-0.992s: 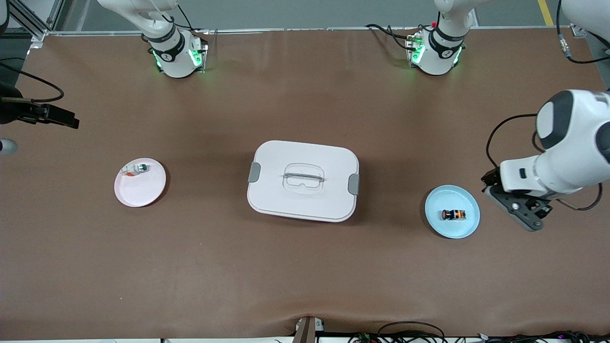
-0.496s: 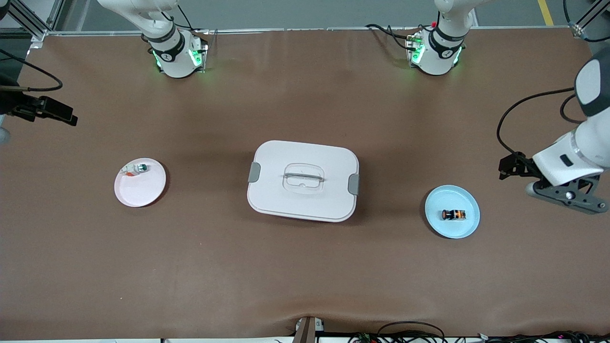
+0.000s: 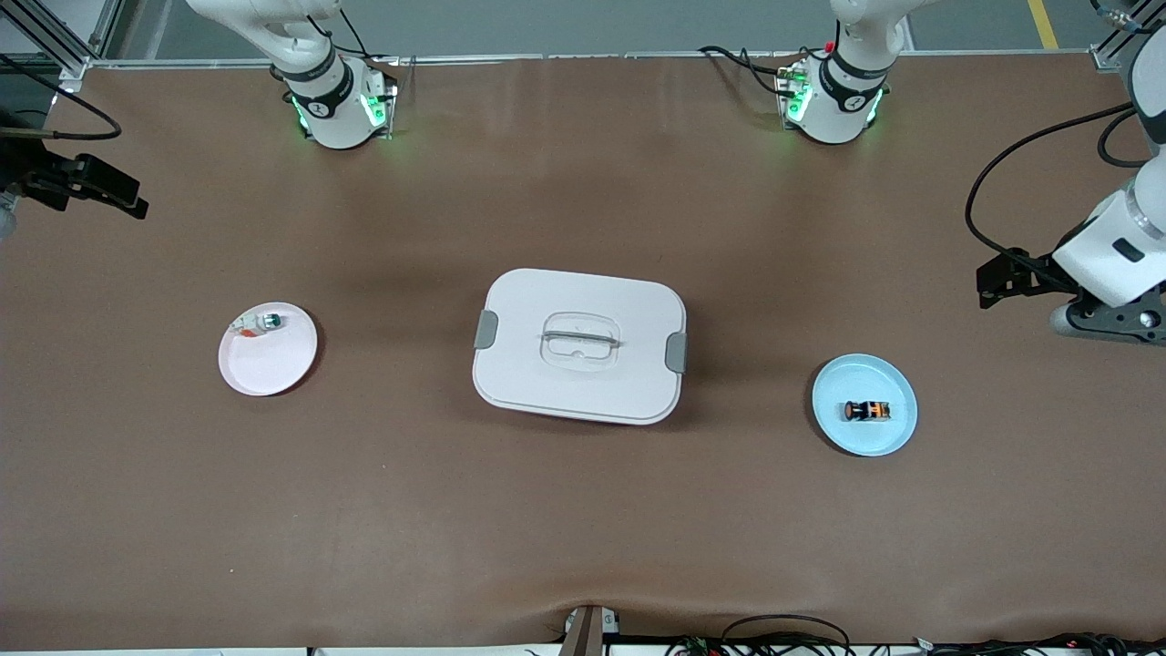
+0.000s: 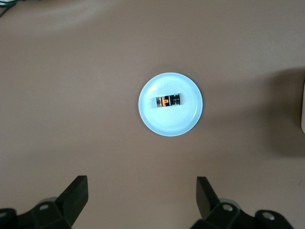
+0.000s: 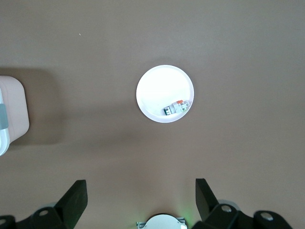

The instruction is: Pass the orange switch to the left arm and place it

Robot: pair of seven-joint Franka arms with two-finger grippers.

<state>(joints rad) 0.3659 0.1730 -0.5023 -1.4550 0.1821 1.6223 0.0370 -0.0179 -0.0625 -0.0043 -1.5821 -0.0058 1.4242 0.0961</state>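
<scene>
Brown surface (image 3: 583, 510) carrying three groups of things in a row.

Centre: white box (image 3: 579, 344), lid on, grey latches at both short ends, recessed handle in the lid.

Toward the left arm's end: pale blue plate (image 3: 888, 437) holding the orange switch (image 3: 866, 411), lying on its side near the plate's middle; seen also in the left wrist view as a black body with an orange marking (image 4: 168, 101) on the blue plate (image 4: 157, 119).

Toward the right arm's end: pink-white plate (image 3: 269, 364) holding a small white part with a green button (image 3: 262, 322) at the plate's edge farther from the front camera; same part (image 5: 175, 108) on the white plate (image 5: 155, 90) in the right wrist view.

Left gripper (image 4: 142, 196): released, jaws spread wide, nothing between them, raised in the air over bare surface at the left arm's end, apart from the blue plate; in the front view only partly in frame at the edge (image 3: 1107, 314).

Right gripper (image 5: 141, 196): released, jaws spread wide, nothing held, high over bare surface at the right arm's end; black hardware of that arm at the front view's edge (image 3: 86, 182).

Box well apart from both plates and both grippers.
</scene>
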